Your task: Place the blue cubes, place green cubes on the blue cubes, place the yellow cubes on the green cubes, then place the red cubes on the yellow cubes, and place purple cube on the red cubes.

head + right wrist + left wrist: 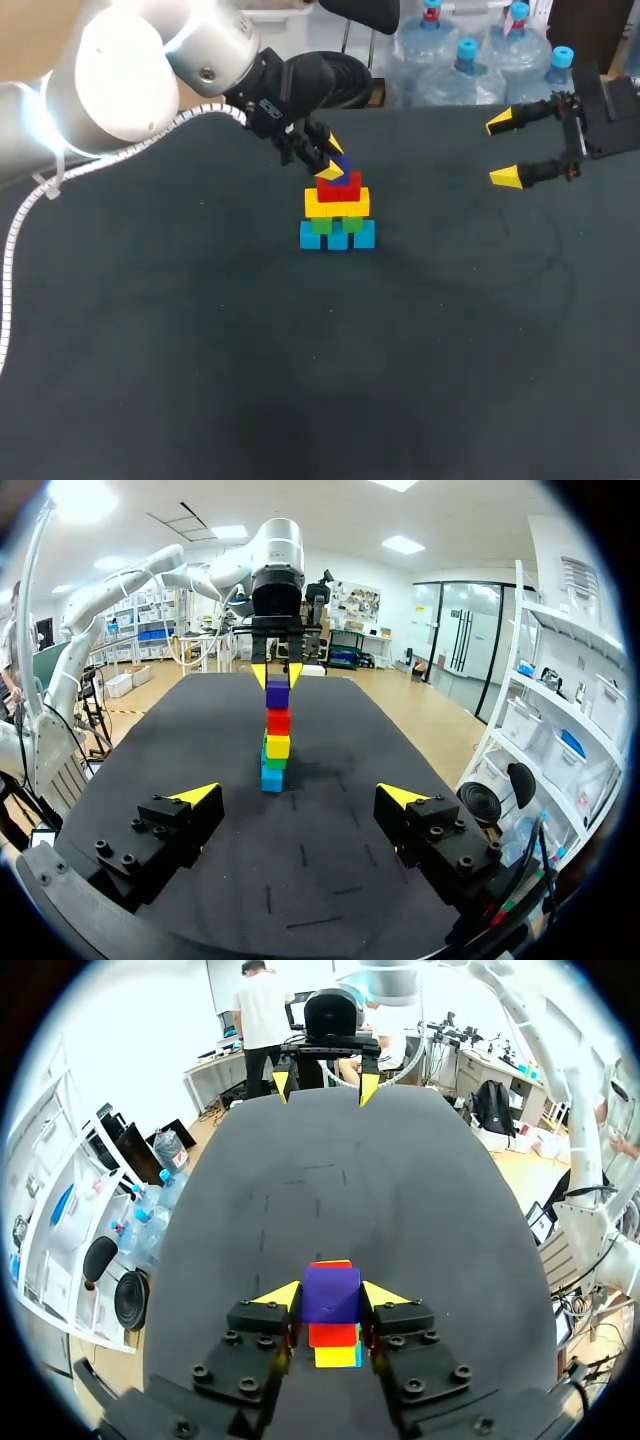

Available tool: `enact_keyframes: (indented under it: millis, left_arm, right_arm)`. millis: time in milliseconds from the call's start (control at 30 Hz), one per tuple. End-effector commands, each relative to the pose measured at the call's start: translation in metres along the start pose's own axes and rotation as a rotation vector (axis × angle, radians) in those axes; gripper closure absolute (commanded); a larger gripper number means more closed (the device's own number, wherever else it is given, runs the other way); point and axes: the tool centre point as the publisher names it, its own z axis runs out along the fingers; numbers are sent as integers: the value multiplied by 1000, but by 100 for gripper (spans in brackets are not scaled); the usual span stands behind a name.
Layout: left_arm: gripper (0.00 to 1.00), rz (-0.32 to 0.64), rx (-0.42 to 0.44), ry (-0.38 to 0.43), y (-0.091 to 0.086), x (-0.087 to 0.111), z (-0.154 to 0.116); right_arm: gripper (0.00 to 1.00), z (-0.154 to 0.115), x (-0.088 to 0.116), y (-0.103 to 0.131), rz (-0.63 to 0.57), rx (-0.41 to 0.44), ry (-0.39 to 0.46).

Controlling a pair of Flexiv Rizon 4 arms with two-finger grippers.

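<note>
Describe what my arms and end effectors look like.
The left arm has glossy white rounded housings, a black wrist and a white ribbed cable running alongside. The left end effector and right end effector are black bolted blocks with pointed yellow tips.

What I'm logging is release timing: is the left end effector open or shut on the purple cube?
Shut: both yellow tips of the left end effector press the purple cube from two sides.

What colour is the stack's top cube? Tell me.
The top cube is purple; left wrist view shows it best.
</note>
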Motion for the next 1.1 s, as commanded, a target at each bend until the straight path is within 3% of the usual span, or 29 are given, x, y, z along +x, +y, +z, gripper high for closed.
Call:
enact_keyframes:
  millis: [33,533,667,1100]
  left_arm:
    - [76,-3,3,8,2,-1,0]
    - [67,-6,7,12,2,0,1]
    - [57,-5,8,12,2,-1,1]
    - [58,-1,10,13,3,-2,1]
  right_arm:
    - [0,1,0,0,-1,1,-1]
    - [0,1,0,0,-1,1,-1]
    - [0,1,0,0,-1,1,-1]
    - [0,1,0,0,-1,1,-1]
